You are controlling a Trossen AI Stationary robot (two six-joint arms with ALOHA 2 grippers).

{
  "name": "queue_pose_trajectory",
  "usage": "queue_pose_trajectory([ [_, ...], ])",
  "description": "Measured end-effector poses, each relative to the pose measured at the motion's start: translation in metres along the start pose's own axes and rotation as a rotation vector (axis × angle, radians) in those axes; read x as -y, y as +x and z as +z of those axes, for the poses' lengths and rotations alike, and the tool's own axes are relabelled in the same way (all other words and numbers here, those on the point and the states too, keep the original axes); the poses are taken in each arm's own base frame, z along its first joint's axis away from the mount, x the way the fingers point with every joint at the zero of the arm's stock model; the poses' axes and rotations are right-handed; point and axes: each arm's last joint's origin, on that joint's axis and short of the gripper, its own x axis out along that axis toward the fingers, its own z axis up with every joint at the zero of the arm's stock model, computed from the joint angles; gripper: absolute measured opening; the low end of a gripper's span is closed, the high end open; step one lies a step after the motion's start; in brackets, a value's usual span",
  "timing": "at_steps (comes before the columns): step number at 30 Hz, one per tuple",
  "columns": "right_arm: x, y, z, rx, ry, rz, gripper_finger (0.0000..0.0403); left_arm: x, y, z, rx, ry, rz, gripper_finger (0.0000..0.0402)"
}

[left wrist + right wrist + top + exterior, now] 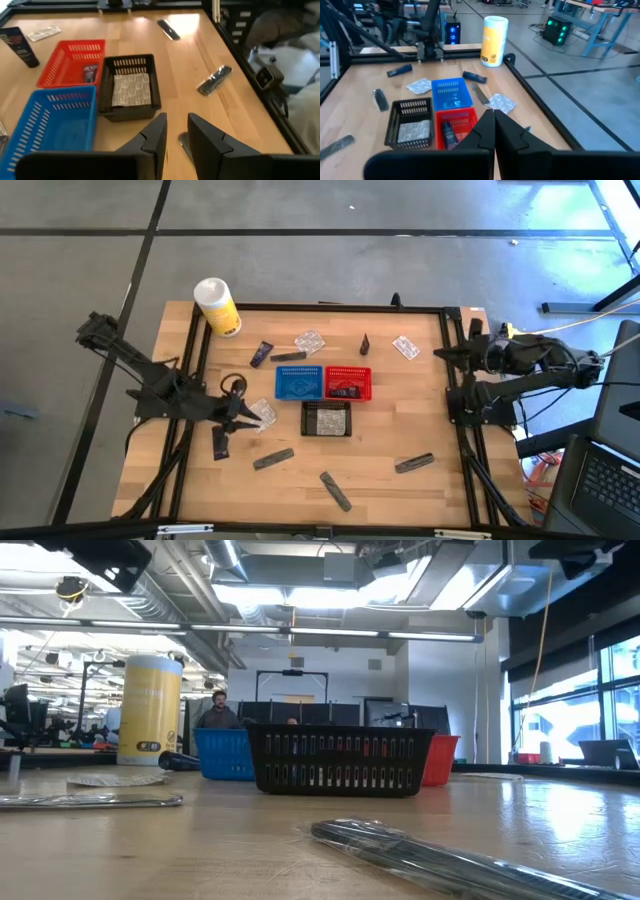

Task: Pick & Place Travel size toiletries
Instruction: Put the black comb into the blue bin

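Two arms: my left gripper (243,413) fingers slightly parted over a clear packet (263,412) (nothing grasped); right gripper (443,355) clenched at counter's right edge.

The left gripper (243,417) is hanging well above the table, fingers slightly parted; the right gripper (494,131) is waiting at the right edge, fingers pressed together.

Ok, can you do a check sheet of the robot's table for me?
Surface: wooden table, black frame.
Job's things: grey tubes, navy tube, packets scattered; one packet in black basket, dark item in red basket.
Clutter: canister, blue basket.
Claws: left claw open over table; right claw shut, at table's right edge.
Cables: cables by right arm.
Surroundings: person behind table; laptop.
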Motion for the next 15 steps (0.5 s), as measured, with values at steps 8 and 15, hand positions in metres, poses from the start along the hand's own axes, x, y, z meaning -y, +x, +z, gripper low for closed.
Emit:
queue_pose_trajectory([
  [8, 0.011, -0.018, -0.017, -0.049, 0.056, -0.049, 0.0, 0.016, 0.011, -0.004, -0.058, -0.011, 0.004, 0.0104],
  [15, 0.014, -0.022, -0.025, -0.085, 0.062, -0.083, 0.0009, 0.022, 0.026, -0.012, -0.131, -0.067, 0.007, 0.0144],
])
